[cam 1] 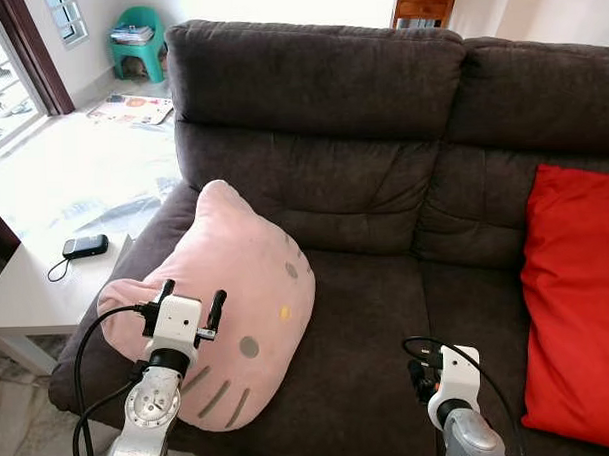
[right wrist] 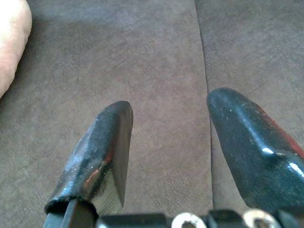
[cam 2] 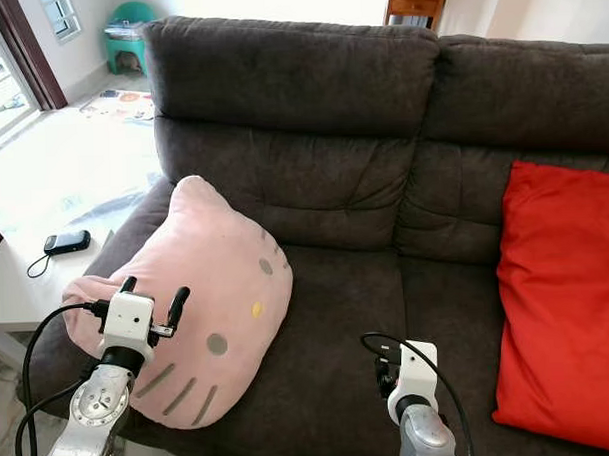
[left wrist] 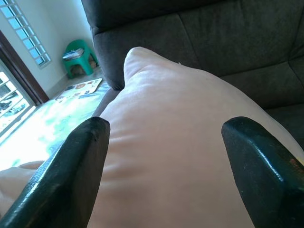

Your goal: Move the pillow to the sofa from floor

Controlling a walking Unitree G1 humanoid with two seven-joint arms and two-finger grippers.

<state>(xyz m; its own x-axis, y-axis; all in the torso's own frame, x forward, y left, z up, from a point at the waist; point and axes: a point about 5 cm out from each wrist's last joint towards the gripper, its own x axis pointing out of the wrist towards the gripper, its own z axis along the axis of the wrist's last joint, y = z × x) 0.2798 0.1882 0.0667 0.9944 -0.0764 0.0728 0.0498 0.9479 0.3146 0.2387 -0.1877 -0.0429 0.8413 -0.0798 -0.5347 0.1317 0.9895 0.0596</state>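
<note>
A pink cat-face pillow point(cam 1: 242, 290) lies on the left seat of the dark brown sofa point(cam 1: 371, 116), leaning toward the armrest. My left gripper point(cam 1: 192, 297) is open just above the pillow's near corner, and its black fingers point(left wrist: 71, 175) stand wide apart with the pink fabric point(left wrist: 175, 142) between and beyond them, untouched. My right gripper point(right wrist: 166, 142) is open over the bare middle seat cushion, with the pillow's edge point(right wrist: 12, 42) off to one side.
A red cushion point(cam 1: 577, 299) leans at the sofa's right end. A white side table point(cam 1: 36, 287) with a small black device point(cam 1: 85, 246) stands beside the left armrest. A green stool point(cam 1: 138, 39) and a mat lie on the bright floor beyond.
</note>
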